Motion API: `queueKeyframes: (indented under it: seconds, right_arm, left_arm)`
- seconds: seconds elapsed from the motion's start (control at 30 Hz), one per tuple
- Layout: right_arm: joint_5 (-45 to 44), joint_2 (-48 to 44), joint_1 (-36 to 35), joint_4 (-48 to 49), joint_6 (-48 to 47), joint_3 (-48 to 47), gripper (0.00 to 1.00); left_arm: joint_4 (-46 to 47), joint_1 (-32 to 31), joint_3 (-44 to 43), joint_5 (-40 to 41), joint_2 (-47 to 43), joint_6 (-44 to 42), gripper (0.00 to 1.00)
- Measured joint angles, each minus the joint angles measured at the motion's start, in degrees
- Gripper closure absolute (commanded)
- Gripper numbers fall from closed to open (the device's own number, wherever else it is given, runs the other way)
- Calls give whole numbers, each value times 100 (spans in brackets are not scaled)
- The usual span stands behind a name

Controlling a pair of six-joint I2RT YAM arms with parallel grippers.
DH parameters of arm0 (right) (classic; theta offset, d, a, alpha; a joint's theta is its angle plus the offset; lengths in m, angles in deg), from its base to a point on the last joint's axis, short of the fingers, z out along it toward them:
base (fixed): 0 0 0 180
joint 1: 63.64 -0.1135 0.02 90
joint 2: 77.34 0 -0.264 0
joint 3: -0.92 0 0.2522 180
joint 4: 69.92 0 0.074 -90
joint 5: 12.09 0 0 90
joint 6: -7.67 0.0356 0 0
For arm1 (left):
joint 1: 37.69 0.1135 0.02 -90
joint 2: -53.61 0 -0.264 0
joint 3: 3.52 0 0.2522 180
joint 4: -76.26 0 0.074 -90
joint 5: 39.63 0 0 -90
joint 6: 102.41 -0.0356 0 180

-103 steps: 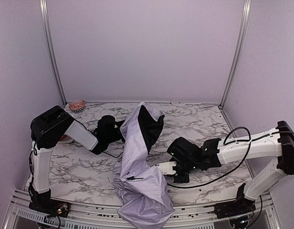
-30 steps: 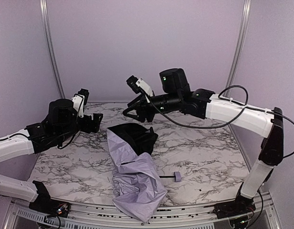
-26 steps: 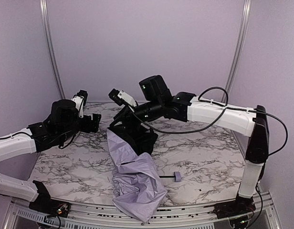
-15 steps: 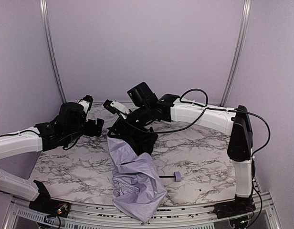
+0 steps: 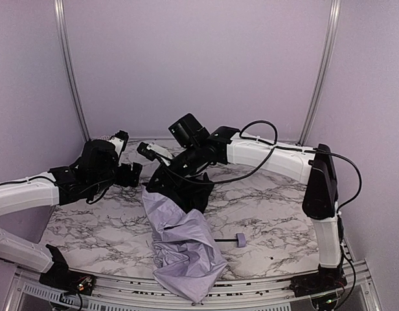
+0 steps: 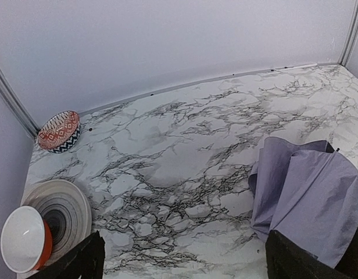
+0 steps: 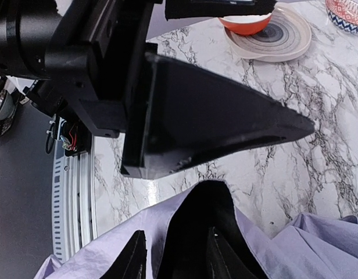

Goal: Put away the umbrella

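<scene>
Left gripper [image 5: 130, 173] is spread wide, holding nothing, and hovers over the marble table [image 6: 167, 151] just left of the umbrella [image 5: 183, 249]. The umbrella lies collapsed mid-table – lavender fabric crumpled toward the near edge, black lining [image 5: 186, 188] bunched at the far end, handle [image 5: 240, 240] poking out right. Right gripper [image 7: 176, 261] straddles a fold of that lining, fingers partly closed; can't tell if it's actually pinched. Step looks like gathering the canopy – best to bite deep on the fold and pull slowly toward the shaft [image 5: 224, 240], with the left pinning loose fabric.
</scene>
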Motion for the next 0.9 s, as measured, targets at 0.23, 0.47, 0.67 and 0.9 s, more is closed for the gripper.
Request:
queueKeyframes:
  seconds: [0.23,0.47,0.67,0.9]
  right_arm:
    - [31,481,-149,-238,-120,-428,59]
    - [-245,603,-444,-448,-437,-664,88]
    - [-382,603,-553,-723,-592,-780,100]
    - [-352,411,-363,-728,-426,-535,100]
  left_arm:
    - [0,0,0,13,0,-61,3]
    - [-98,76,26,151,48,-118,3]
    - [-98,260,96,195,26,-59,3]
    - [-105,479,155,282,-138,-57,10]
